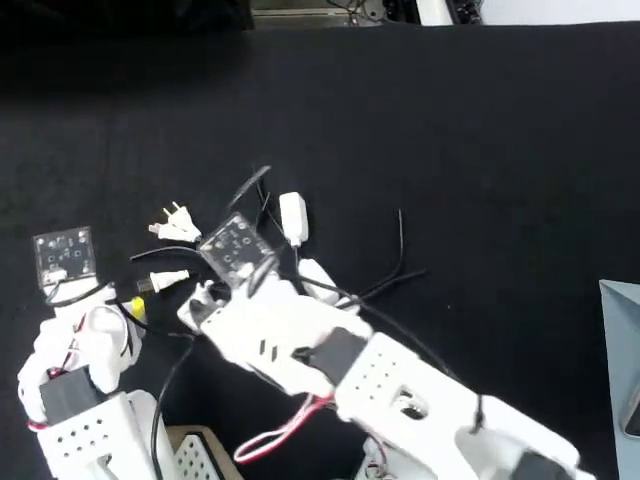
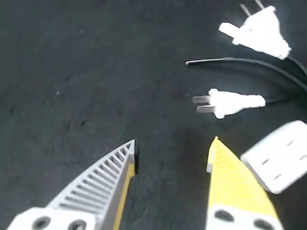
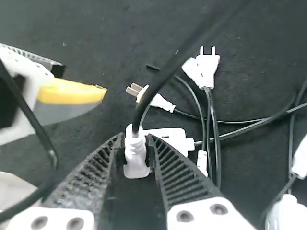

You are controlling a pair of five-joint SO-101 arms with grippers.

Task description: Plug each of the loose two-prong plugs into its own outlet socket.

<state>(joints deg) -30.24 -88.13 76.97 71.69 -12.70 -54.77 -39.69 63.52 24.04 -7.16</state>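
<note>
plug point(image 3: 135, 153) between right fingers point(image 3: 169, 165), socket point(image 3: 165, 136) beside, flat-prong plug point(image 3: 152, 99) near

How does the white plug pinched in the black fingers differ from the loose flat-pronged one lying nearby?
The gripped white plug is clamped between the right gripper's black fingers, prongs hidden; the loose white flat-pronged plug lies free on the black table, both prongs showing. Both are white with black cords.

likely robotics lab: black cloth-covered table point(image 1: 470, 130), white printed robot arm point(image 1: 400, 385), cables point(image 1: 395, 270) strewn.
</note>
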